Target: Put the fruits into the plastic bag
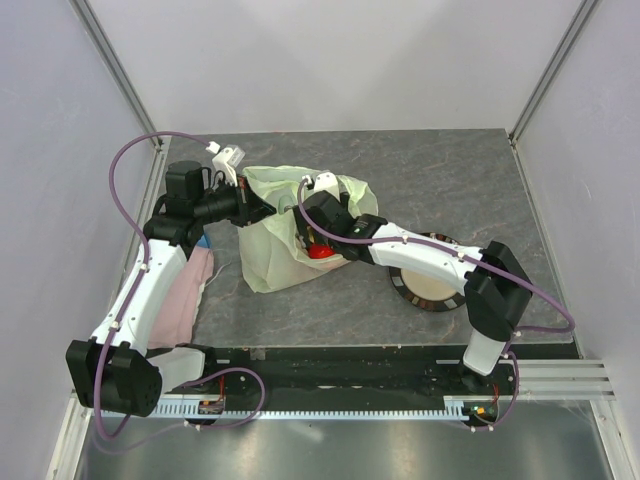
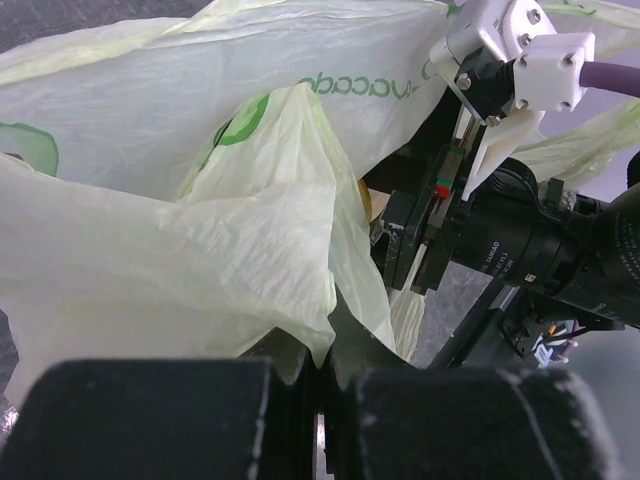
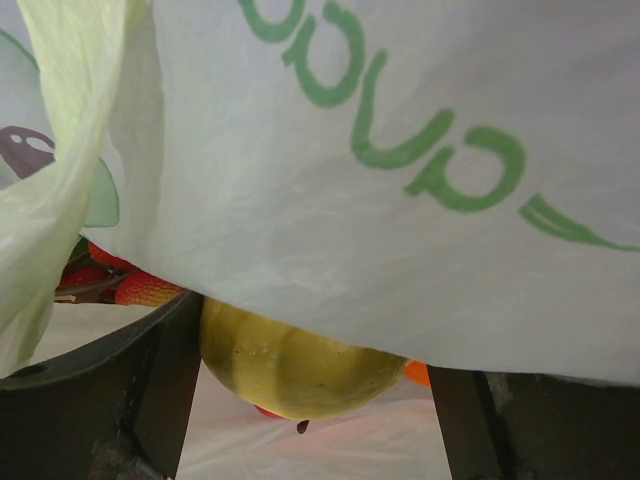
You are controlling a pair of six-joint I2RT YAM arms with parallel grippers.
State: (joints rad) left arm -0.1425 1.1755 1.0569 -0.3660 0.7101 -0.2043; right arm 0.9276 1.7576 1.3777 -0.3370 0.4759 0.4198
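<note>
The left pincer is clenched on the plastic bag edge. The right pincer, released, straddles a yellow lemon inside.

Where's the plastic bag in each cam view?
Top external: plastic bag centre-left, between both wrists.
Left wrist: plastic bag fills left and top, pinched by left gripper.
Right wrist: plastic bag drapes over the upper frame.
Shared landmark: green lettering, in both wrist views.
</note>
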